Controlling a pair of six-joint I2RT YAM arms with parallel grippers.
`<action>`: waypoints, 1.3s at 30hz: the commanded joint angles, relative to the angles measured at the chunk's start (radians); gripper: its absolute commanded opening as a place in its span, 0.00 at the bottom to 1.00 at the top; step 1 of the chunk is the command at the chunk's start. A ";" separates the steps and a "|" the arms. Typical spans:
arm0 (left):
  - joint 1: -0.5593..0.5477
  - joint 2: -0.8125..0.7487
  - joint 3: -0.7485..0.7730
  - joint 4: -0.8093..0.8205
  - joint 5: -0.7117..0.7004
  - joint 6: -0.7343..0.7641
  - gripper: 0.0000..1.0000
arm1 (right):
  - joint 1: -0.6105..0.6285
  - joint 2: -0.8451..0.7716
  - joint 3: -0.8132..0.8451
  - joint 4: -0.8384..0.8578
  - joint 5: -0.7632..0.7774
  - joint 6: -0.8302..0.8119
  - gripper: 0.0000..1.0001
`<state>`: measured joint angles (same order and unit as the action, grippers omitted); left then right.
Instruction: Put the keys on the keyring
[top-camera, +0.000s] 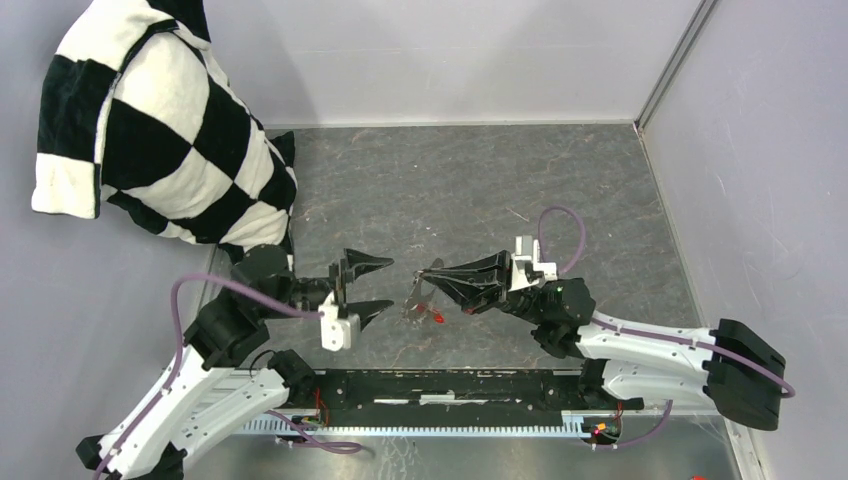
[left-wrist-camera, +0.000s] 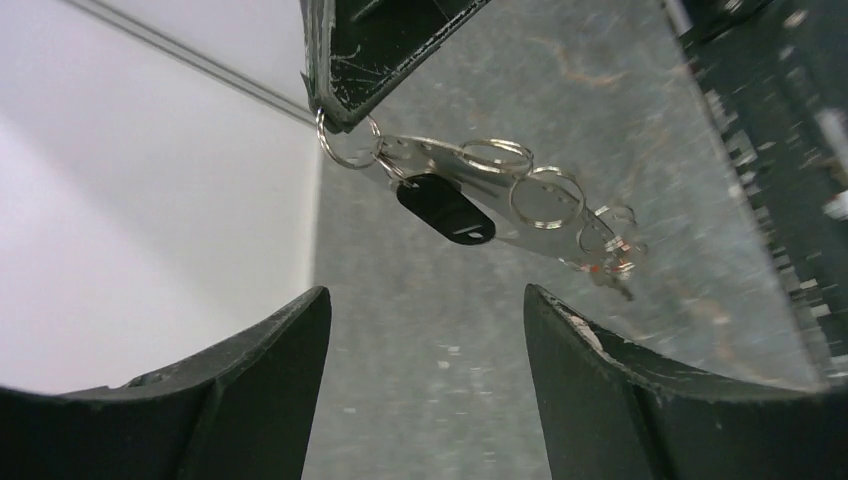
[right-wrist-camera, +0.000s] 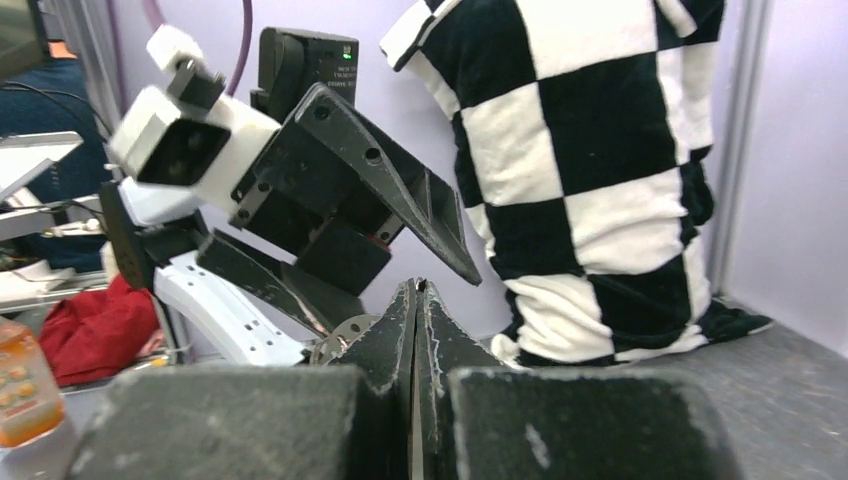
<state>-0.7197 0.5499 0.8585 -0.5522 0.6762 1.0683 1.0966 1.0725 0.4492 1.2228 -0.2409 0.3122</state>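
While the jaws of our right gripper (right-wrist-camera: 416, 330) are pressed tight together, their tips pinch a small silvery ring (left-wrist-camera: 345, 143) at the top of the bunch, so the whole cluster hangs from them above the table (top-camera: 470, 180), between the two arms. Our left gripper (left-wrist-camera: 428, 300) faces it with jaws spread wide and nothing between them, near the bunch but not touching it. Just below the pinched ring hangs the black-headed key (left-wrist-camera: 445, 208). Behind it the keyring (left-wrist-camera: 530, 240), a long flat silvery plate, slants down and away with more small rings lying against it. The red-tagged key (top-camera: 437, 316) shows at the low end. Whether either key is truly threaded onto the keyring we cannot tell, as the metal overlaps too much. We judge the step to be a shared hold, with the right arm presenting the bunch so the left can take one piece. That calls for closing the left jaws on a single part, a key head or the plate, without knocking the dangling, slippery cluster. A checkered cushion (top-camera: 170, 130) sits well apart at the far left.
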 joint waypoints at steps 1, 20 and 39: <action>-0.001 0.080 0.068 -0.079 0.051 -0.423 0.79 | -0.007 -0.075 0.007 -0.091 0.063 -0.121 0.00; -0.003 0.175 -0.139 0.326 0.161 -0.932 1.00 | 0.012 -0.023 0.088 -0.231 0.213 -0.209 0.00; -0.025 0.230 -0.193 0.466 -0.086 -0.959 1.00 | 0.143 0.050 0.189 -0.441 0.686 -0.330 0.00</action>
<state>-0.7410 0.8387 0.6971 -0.1699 0.4965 0.1699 1.2301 1.1236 0.5793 0.7872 0.3470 0.0326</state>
